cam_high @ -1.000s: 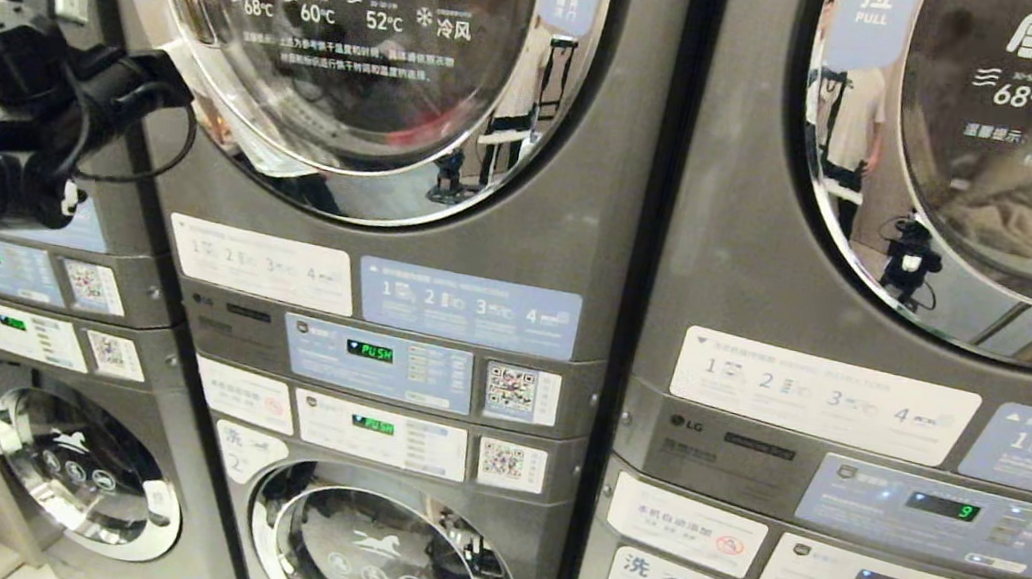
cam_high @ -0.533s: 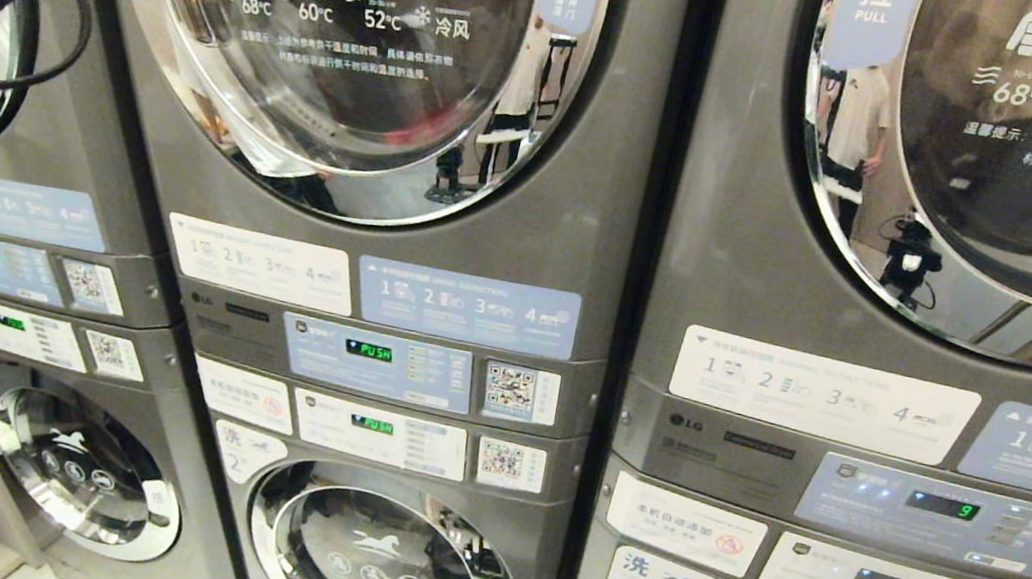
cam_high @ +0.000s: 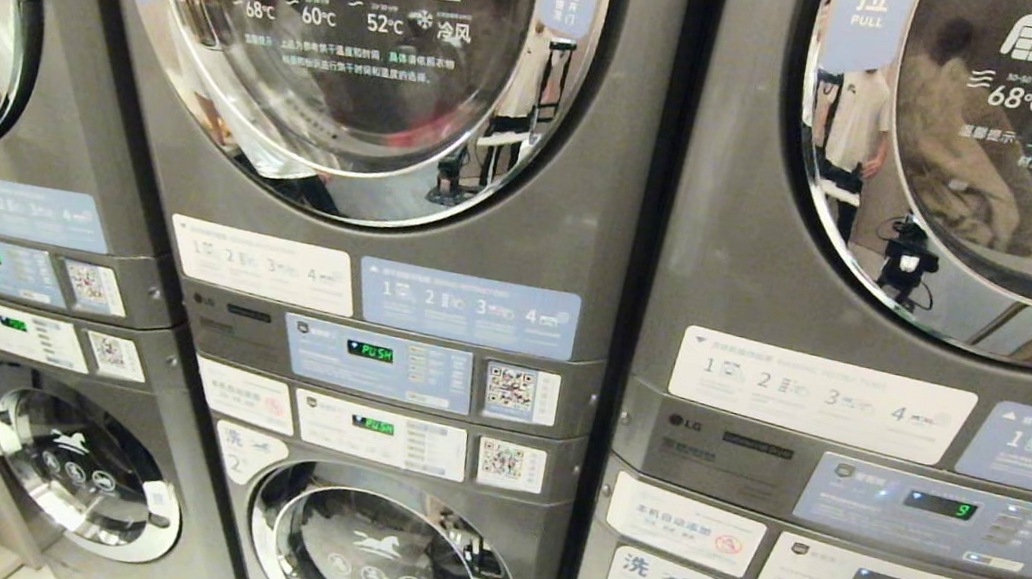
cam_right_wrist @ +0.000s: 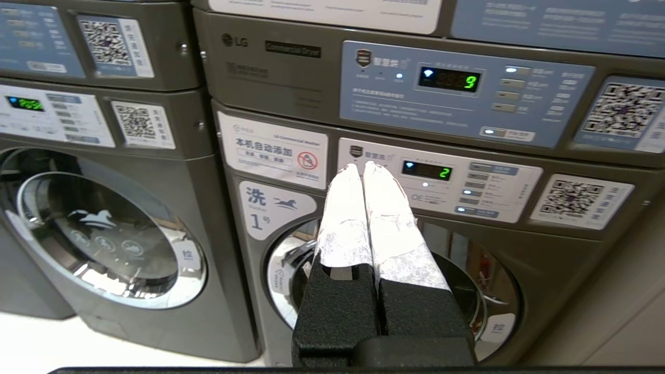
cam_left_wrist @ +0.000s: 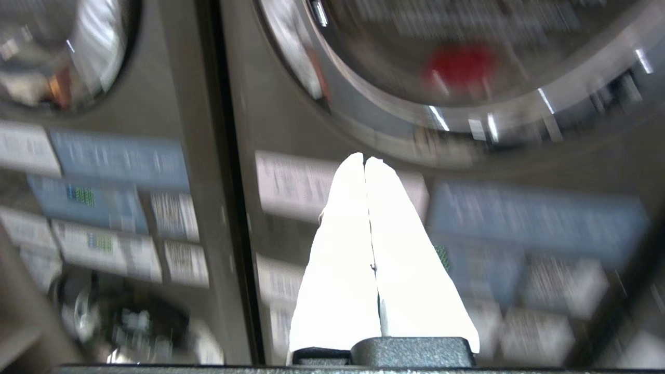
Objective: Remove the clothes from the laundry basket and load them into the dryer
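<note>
Machines fill your head view: three grey stacks side by side, each a dryer above a washer. The middle dryer (cam_high: 377, 58) has its round glass door closed, with garment icons and temperatures printed on the glass. The right dryer (cam_high: 998, 165) is closed too, and through its glass you can see beige clothes (cam_high: 958, 160) inside the drum; its blue panel (cam_high: 944, 513) shows a green 9. Below the middle dryer, a panel (cam_high: 379, 363) reads PUSH in green. A washer door (cam_high: 383, 554) sits under that, and another washer door (cam_high: 81, 471) lies to the left. You will find no arm in the head view.

Your left gripper (cam_left_wrist: 364, 161) shows only in its wrist view, blurred. Its white fingers (cam_left_wrist: 343, 249) are pressed together with nothing between them, and they point at the label strip just under the middle dryer's door rim, apart from the machine.

Your right gripper (cam_right_wrist: 361, 167) is pressed together as well, holding nothing. Its foil-wrapped fingers (cam_right_wrist: 345, 218) point at the right stack's lower washer (cam_right_wrist: 384, 291), with the dryer panel above them. The clothes behind the right dryer's glass lie well apart from both grippers.
</note>
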